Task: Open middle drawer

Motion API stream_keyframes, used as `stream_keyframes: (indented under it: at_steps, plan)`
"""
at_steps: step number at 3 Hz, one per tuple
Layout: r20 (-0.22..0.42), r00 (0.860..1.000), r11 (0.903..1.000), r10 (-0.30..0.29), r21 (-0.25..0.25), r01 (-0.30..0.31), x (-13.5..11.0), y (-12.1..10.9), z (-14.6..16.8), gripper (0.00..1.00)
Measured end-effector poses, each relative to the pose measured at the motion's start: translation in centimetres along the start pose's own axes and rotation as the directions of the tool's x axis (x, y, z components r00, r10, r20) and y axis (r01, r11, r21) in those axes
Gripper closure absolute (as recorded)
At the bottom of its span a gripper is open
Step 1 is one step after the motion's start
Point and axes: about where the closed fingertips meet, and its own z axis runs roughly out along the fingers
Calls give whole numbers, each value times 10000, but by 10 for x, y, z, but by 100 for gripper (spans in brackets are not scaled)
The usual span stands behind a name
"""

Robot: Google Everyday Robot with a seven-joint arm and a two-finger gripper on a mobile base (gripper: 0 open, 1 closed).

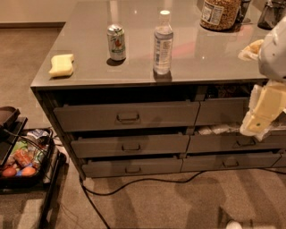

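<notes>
Room: brown carpet [178, 205] lies around a grey cabinet whose glossy countertop [89, 27] carries a soda can [116, 42], a clear water bottle [163, 42], a yellow sponge [61, 65] and a jar [219, 13] at the far edge.
Middle drawer: the middle drawer [98, 146] sits in the left column, between the taller top drawer [89, 117] and the slimmer bottom drawer [103, 167].
Its look: a wide, flat grey front of medium height, with one small dark pull [131, 146] at its centre and a dark gap along its upper edge.
My claw: my gripper [261, 114] hangs pale and yellowish at the right edge of the scene, in front of the right-hand column, well apart from that pull. It is wide open.
Edges: the countertop overhangs the drawer fronts and shades the top row.
Open room: bare carpet lies before the left column, crossed by a black cable [134, 182] near the cabinet's foot.
Left side: a low black cart [49, 179] of packaged snacks stands just beside the cabinet's corner.
</notes>
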Motion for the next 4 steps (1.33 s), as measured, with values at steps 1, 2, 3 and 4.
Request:
stream_keyframes:
  at_steps: [1,2,3,4]
  plan:
    - [1323,9901,9989,-459,99,450,4,29,34,0]
    - [2861,9574,9992,-400,39,406,6,60,88,0]
    - [3643,9288,9949,-674,950,350,-6,49,86,0]
    - [3645,9286,9947,-698,954,374,-7,48,85,0]
